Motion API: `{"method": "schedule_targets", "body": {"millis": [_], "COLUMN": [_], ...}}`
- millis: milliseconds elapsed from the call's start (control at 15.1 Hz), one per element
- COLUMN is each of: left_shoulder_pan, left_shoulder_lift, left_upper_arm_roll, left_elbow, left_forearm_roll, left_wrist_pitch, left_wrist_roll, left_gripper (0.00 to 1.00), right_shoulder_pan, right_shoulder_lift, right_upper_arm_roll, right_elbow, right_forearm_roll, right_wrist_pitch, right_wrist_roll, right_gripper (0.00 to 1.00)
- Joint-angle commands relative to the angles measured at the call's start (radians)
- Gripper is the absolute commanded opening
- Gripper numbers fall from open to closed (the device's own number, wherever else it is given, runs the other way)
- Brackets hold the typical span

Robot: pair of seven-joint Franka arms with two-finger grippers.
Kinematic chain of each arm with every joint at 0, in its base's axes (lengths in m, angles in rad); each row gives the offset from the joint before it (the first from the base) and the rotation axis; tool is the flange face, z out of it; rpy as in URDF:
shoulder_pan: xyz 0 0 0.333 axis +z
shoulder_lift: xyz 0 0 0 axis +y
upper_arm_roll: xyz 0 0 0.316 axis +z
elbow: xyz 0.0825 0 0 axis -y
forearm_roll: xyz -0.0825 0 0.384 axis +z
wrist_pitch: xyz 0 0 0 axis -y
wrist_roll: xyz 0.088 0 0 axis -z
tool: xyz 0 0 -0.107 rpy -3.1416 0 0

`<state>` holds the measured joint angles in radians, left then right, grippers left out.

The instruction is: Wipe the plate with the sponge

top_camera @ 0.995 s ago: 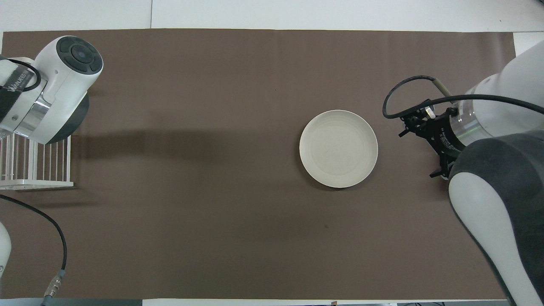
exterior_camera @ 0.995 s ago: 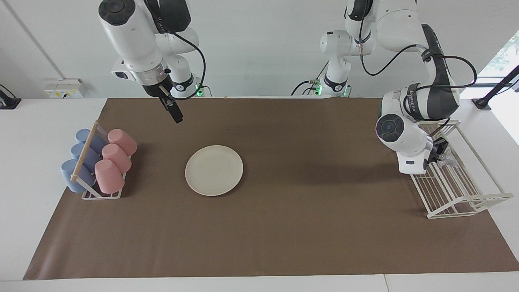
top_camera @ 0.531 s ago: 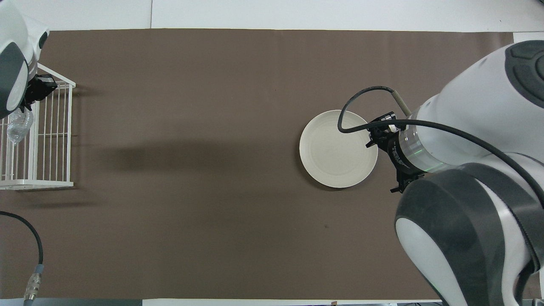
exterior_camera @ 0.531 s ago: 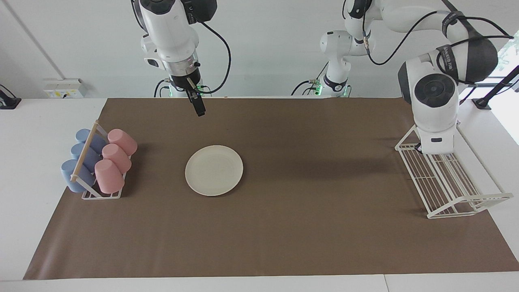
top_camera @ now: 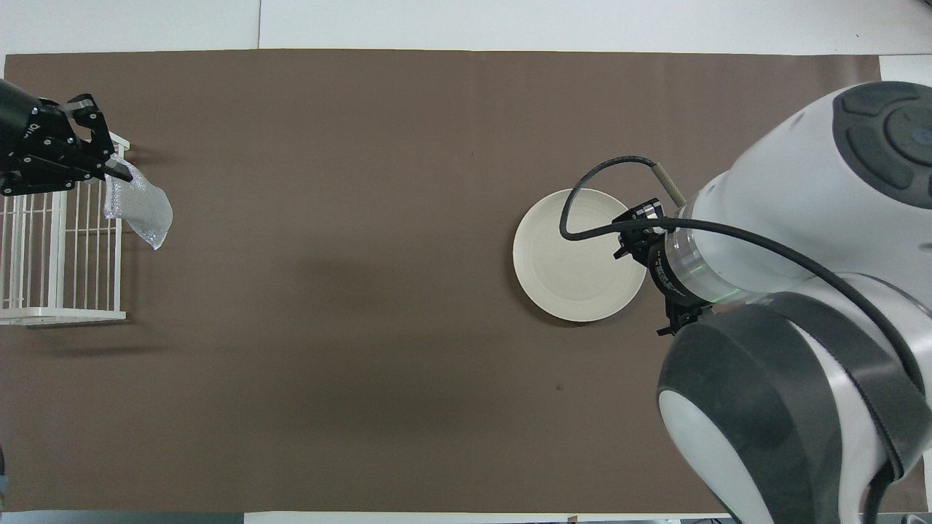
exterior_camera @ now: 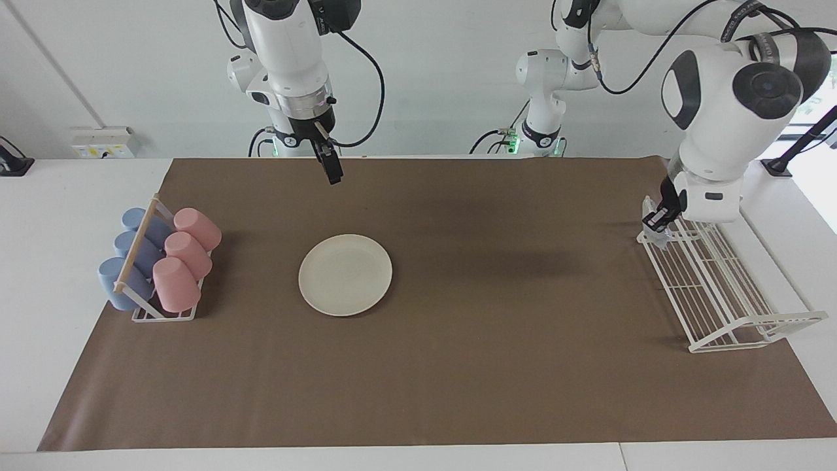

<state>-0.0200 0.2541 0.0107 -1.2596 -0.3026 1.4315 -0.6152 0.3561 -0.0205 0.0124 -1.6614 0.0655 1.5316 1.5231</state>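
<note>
The sponge point(top_camera: 140, 211) is pinched in the jaws of the left gripper point(top_camera: 109, 169) and hangs in the air over the corner of the white wire rack point(exterior_camera: 719, 288) at the left arm's end of the tabletop point(exterior_camera: 497, 366). The plate point(exterior_camera: 345, 275) lies flat on the brown mat (nothing rests on it). The right gripper point(exterior_camera: 333, 171) is held raised over the mat, jaws spread, above the plate.
</note>
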Motion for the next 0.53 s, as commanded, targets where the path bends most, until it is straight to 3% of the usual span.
{"method": "schedule_targets", "body": {"millis": [0,199,464], "left_shoulder_pan": [0.072,0.091,0.068], "left_shoulder_lift": [-0.032,-0.11,-0.275], "left_upper_arm_roll": [-0.006,-0.006,-0.014], "left_elbow": [-0.02,-0.18,-0.527], "left_forearm_roll": [-0.223,-0.432,-0.666], "left_wrist_pitch": [-0.014,0.068,0.257], "left_wrist_roll": [-0.021,-0.026,0.064], "left_gripper": [0.0,0.0,0.0], "right_shoulder_pan": [0.012,0.021,0.023], "right_shoulder_lift": [-0.022,-0.032,-0.036], "right_upper_arm_roll": [0.017,0.018,0.043], "right_elbow": [-0.021,-0.038,-0.047], "right_forearm_roll": [0.019,0.019,0.022], "right_wrist_pitch": [0.015,0.027,0.077], "right_wrist_roll": [0.063,0.057,0.09], "right_gripper": [1.0,1.0,1.0]}}
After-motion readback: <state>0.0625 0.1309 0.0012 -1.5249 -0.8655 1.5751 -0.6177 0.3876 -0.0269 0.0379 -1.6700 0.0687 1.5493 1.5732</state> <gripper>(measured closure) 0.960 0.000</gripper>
